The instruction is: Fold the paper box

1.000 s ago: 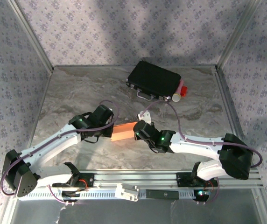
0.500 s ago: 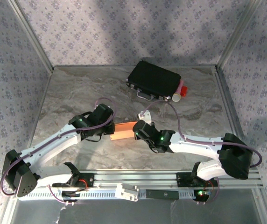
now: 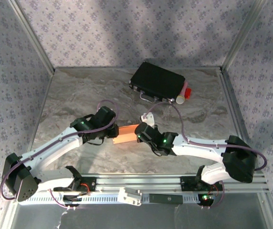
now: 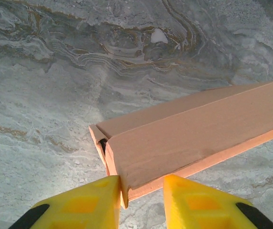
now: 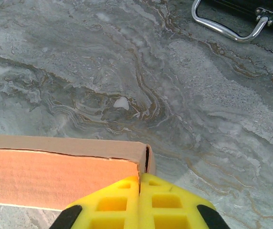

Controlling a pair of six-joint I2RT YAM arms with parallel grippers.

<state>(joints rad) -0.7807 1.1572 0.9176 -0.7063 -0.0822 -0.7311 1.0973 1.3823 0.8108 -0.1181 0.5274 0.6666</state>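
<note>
While its yellow fingers press together on the thin end wall, the right gripper (image 5: 140, 188) pinches the paper box (image 5: 55, 176) at its 3 o'clock end. At the 9 o'clock end the left gripper (image 4: 141, 200) has its fingers spread astride a corner; whether they clamp it I cannot tell. The box is held above the middle of the table (image 3: 79, 90), well apart from a black case (image 3: 158, 81) toward 1 o'clock.

1. A robotics lab test cell: the left arm (image 3: 55, 143) and right arm (image 3: 198, 148) are bolted to an aluminium rail (image 3: 141, 183).
2. Aluminium posts (image 3: 31, 34) frame a booth with floral-papered walls (image 3: 127, 33).
3. The marble-patterned tabletop (image 3: 79, 90) serves as the work surface.
</note>
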